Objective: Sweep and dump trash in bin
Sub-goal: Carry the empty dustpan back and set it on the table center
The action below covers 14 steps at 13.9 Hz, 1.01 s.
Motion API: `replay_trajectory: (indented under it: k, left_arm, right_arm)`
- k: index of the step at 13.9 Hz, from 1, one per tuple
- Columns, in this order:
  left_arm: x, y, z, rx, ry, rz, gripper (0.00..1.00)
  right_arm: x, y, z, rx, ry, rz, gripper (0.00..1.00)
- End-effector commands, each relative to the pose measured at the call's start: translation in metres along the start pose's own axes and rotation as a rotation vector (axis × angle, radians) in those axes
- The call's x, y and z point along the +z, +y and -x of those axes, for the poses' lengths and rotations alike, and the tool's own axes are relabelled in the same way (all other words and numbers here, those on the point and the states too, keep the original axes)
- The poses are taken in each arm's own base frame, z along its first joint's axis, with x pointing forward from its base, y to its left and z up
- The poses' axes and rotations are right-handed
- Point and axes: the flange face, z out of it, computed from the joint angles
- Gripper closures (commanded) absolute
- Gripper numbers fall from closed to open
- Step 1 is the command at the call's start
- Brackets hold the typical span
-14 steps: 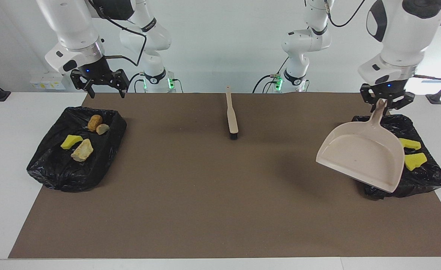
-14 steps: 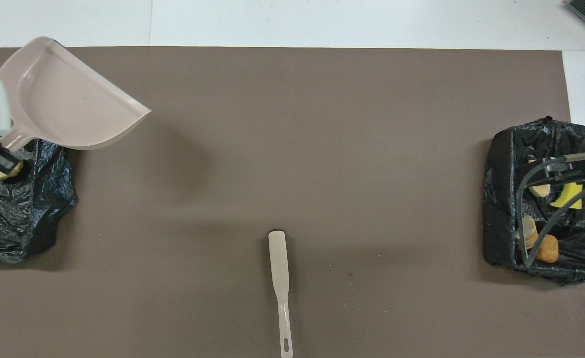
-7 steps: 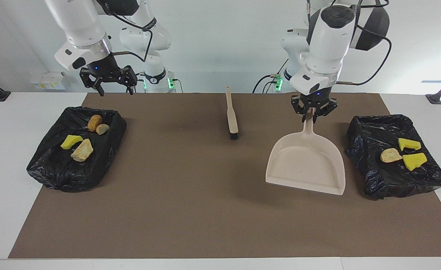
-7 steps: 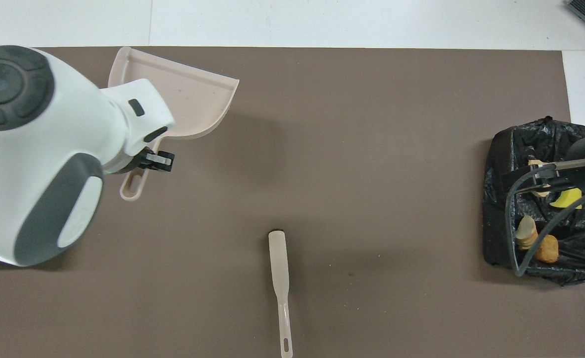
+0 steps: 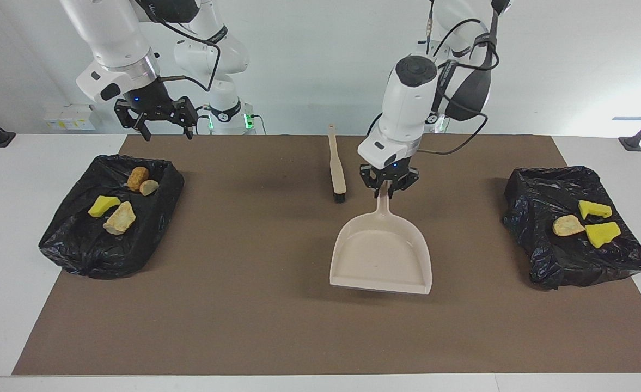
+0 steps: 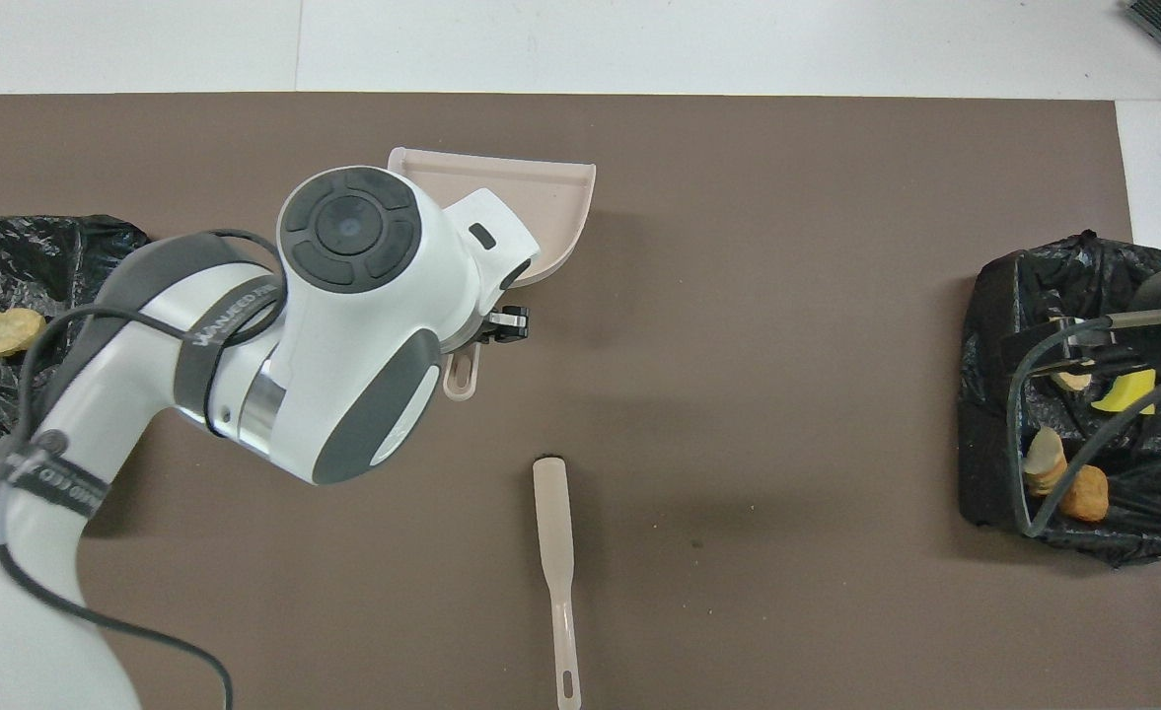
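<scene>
My left gripper is shut on the handle of the beige dustpan, which it holds level and well above the middle of the mat, its pan bare. In the overhead view the arm covers most of the dustpan. The trash lies in two black-bagged bins. The bin at the left arm's end holds two yellow chunks and a tan piece. The bin at the right arm's end holds one yellow chunk and three tan-orange pieces. My right gripper is open and empty, up in the air beside that bin.
A beige brush with dark bristles lies on the brown mat, nearer to the robots than the dustpan; it also shows in the overhead view. White table shows around the mat.
My left arm has carried the dustpan from over the bin at its end to the middle of the mat and levelled it. The right gripper has shifted slightly.
</scene>
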Motion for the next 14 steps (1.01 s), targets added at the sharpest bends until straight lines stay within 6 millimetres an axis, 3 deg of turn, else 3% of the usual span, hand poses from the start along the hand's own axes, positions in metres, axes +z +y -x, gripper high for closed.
replay_trajectory:
  k: [1,2,6,9,14]
  left_arm:
    - [0.027,0.014,-0.013,-0.029,-0.001,0.031,1.00]
    - [0.035,0.031,-0.010,-0.006,0.021,0.046,1.00]
    - [0.055,0.039,-0.005,-0.019,0.011,0.048,1.00]
    - [0.083,0.045,-0.003,-0.033,0.000,0.048,1.00]
    - [0.092,0.048,-0.003,-0.137,0.004,0.058,1.00]
  right_arm:
    - [-0.001,0.001,0.005,0.015,0.011,-0.013,0.00]
    - [-0.001,0.001,0.005,0.014,0.011,-0.013,0.00]
    - [-0.001,0.001,0.005,0.015,0.011,-0.013,0.00]
    - [-0.001,0.001,0.005,0.014,0.011,-0.013,0.00]
    - [-0.001,0.001,0.005,0.015,0.011,-0.013,0.00]
